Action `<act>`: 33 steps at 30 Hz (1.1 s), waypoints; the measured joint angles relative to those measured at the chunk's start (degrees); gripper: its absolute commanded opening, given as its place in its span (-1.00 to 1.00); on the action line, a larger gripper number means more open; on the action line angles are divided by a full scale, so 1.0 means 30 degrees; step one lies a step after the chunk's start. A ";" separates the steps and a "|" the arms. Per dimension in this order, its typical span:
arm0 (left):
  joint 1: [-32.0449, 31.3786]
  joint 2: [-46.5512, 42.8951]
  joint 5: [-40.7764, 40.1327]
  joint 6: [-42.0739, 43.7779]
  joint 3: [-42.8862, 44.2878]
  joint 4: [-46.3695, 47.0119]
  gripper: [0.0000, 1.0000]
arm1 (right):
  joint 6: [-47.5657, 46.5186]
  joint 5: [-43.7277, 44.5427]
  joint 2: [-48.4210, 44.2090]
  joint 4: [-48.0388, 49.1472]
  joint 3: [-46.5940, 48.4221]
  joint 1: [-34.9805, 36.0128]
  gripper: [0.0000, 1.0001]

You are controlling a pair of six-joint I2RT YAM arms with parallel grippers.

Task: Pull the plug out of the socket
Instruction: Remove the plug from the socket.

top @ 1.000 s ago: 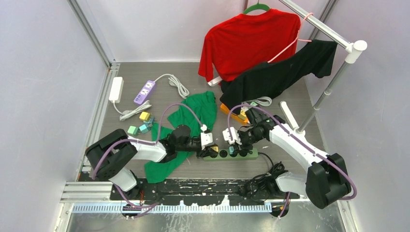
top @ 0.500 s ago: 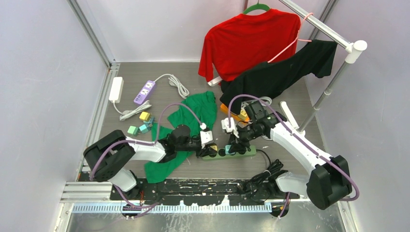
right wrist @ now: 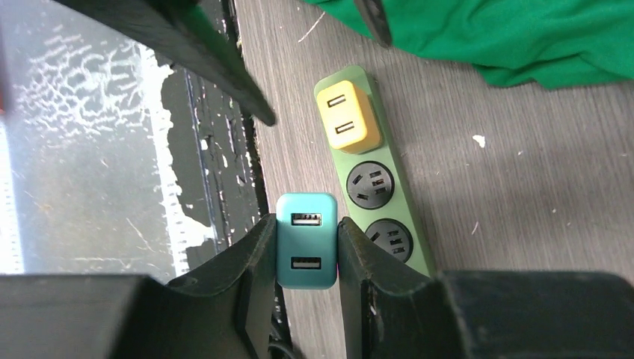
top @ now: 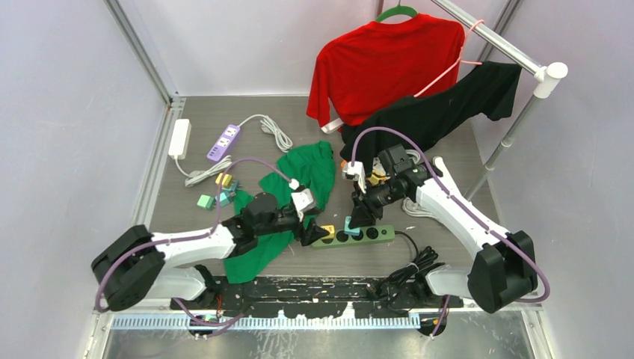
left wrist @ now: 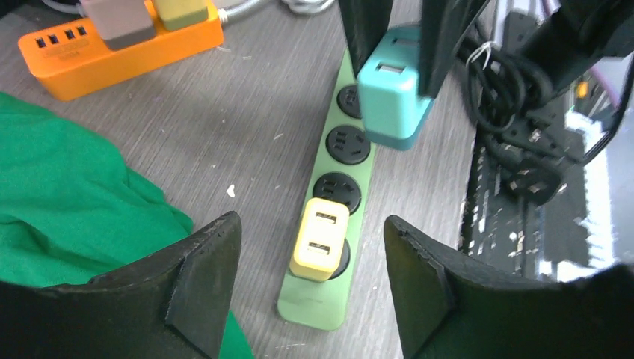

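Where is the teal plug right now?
The teal USB plug is clamped in the right pincer, low in the right wrist view, just left of the green power strip holding the yellow plug.

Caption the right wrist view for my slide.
Right gripper holds teal plug beside the green power strip; yellow plug sits plugged in.

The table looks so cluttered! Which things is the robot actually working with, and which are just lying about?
Part of the job: green power strip; teal plug, gripped in the right jaws; yellow plug, seated in the strip below the open left jaws.

Lying about: green shirt, red shirt, black shirt, purple power strip, orange power strip, coloured blocks.
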 measured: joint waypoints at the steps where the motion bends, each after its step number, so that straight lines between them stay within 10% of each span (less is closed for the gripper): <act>1: 0.0000 -0.0452 -0.0117 -0.0255 0.0000 -0.0277 0.45 | 0.0488 0.0007 0.0168 -0.0007 0.0095 -0.0073 -0.99; 25: -0.0197 -0.2994 -0.3038 -1.3821 0.0087 -0.2455 0.70 | 0.5457 -0.0233 0.4022 -0.0568 0.2055 -0.1071 -0.99; 33: -0.4546 -0.1078 -0.9107 -1.3741 0.4634 -0.8145 0.73 | 0.5581 -0.0379 0.4240 -0.0823 0.2098 -0.1071 -0.99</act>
